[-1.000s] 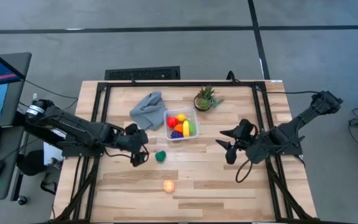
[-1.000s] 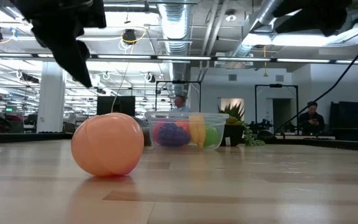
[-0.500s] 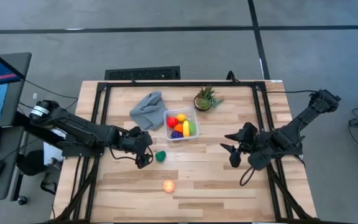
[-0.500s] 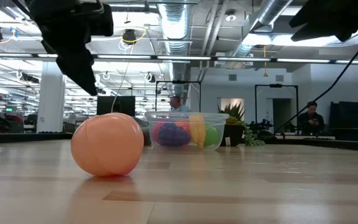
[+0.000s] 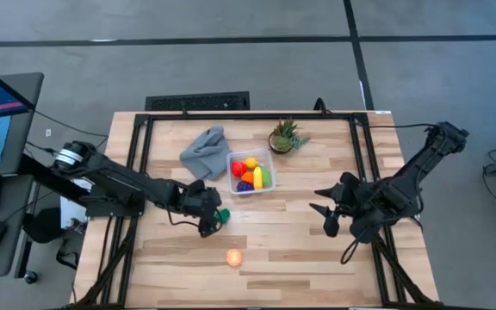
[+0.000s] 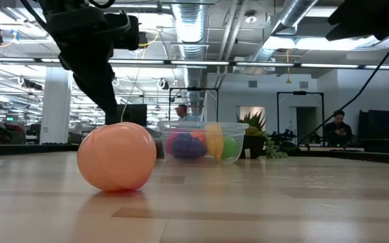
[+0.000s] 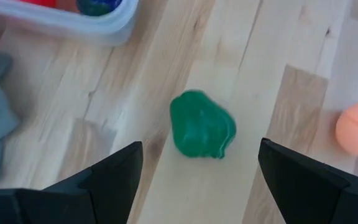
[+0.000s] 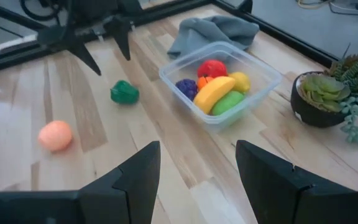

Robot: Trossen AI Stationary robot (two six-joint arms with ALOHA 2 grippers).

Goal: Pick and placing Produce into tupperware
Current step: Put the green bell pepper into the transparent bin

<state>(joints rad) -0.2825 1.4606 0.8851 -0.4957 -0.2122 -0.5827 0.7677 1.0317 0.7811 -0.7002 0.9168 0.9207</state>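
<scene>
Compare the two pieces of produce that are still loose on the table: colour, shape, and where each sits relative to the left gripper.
The green piece is dark green and lumpy; the peach piece is pale orange and smoothly round. The green piece lies close to the tupperware; the peach piece sits farther off, toward the table's front edge. The open left gripper frames the green piece between its fingers, while the peach piece lies off to one side. Both rest on bare wood, outside the tupperware.

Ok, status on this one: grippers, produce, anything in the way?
Left gripper open over green piece. Right gripper open, waiting. Peach loose; rest in tupperware. No obstruction.
</scene>
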